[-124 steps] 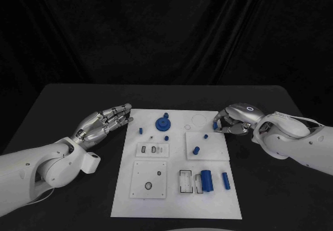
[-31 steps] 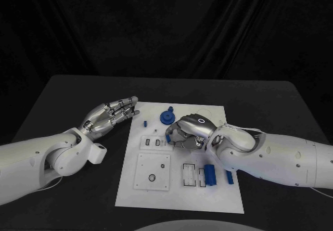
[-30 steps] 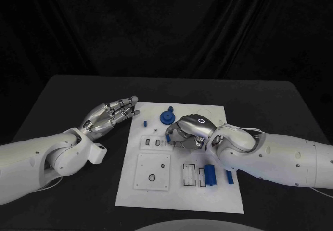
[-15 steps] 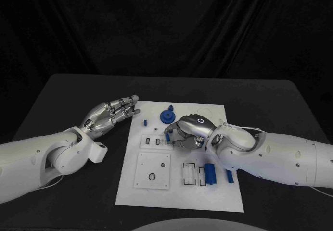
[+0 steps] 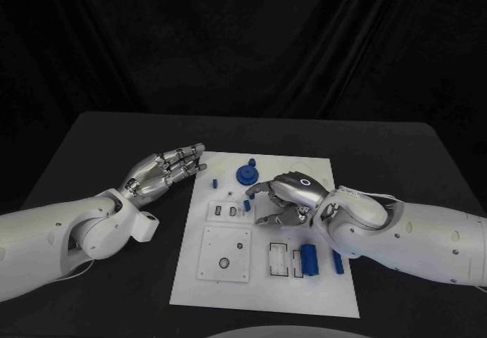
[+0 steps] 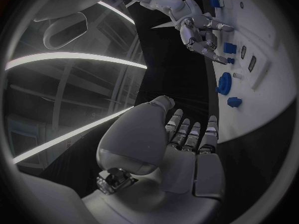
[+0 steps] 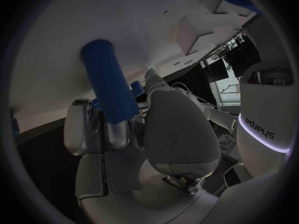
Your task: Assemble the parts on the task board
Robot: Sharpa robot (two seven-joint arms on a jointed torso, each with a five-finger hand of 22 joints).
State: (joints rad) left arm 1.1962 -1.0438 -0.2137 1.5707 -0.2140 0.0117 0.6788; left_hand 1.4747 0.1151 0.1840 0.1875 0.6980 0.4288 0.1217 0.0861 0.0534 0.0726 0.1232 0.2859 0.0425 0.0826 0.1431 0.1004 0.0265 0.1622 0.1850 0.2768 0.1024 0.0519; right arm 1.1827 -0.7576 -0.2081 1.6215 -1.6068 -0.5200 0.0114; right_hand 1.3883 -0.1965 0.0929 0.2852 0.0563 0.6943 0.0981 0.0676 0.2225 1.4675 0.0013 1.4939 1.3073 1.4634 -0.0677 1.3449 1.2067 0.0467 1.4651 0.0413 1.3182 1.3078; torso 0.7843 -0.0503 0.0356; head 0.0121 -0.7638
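Note:
The white task board (image 5: 264, 289) lies in the middle of the black table. My right hand (image 5: 284, 199) hovers low over the board's middle, fingers pointing toward its left half. In the right wrist view a blue peg (image 7: 109, 82) shows beyond this hand's fingers (image 7: 106, 129), its far end at the board's surface. The peg's tip (image 5: 247, 205) shows beside the fingertips. My left hand (image 5: 162, 172) rests open beside the board's left edge, fingers stretched out and holding nothing. A blue gear (image 5: 245, 174) stands at the board's far end.
A small blue peg (image 5: 215, 182) sits near the board's far left corner. Two blue cylinders (image 5: 310, 258) (image 5: 336, 262) lie near the board's right side, beside my right forearm. White inset plates with slots (image 5: 225, 257) occupy the near left part.
My right hand came from the board's far right edge to its middle. In the last second its fingers uncurled somewhat and it shifted slightly right. The left hand stayed put.

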